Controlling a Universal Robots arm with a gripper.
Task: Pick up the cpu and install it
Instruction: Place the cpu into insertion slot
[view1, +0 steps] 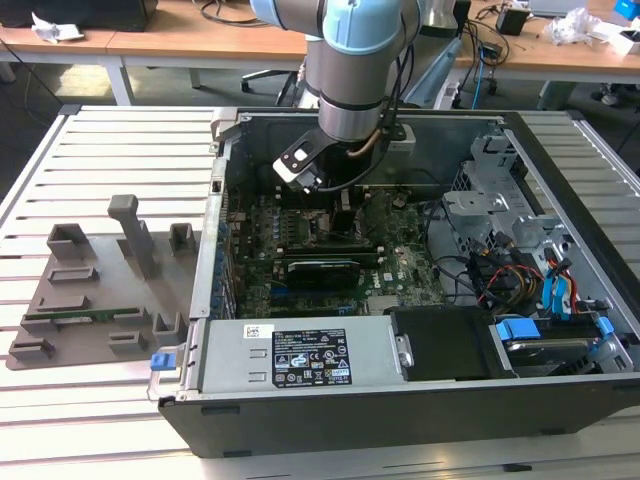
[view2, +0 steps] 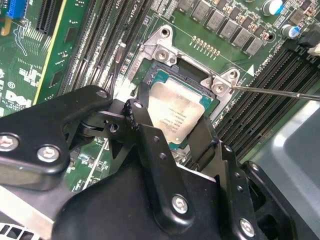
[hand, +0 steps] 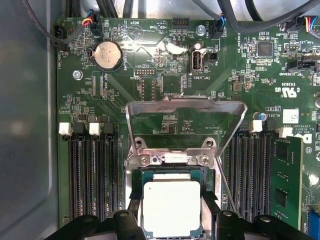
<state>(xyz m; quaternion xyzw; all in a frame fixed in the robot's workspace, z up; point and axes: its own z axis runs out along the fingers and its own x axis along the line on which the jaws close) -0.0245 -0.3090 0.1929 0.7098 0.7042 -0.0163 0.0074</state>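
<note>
The exterior view is showing the arm reaching into the open computer case. In the first wrist view the gripper is pinching the cpu by two edges, and it is sitting in its socket.

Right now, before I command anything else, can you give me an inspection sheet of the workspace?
Surface: slatted table, with the open computer case on it.
Job's things: cpu lies within the socket on the motherboard; load plate stands open.
Clutter: grey fixture tray, at the exterior view's left of the case.
Gripper: gripper low at the socket, over the cpu; grip cannot be told.
Cables: coloured bundle inside the case, at the exterior view's right.
Surroundings: desks behind the table.
</note>
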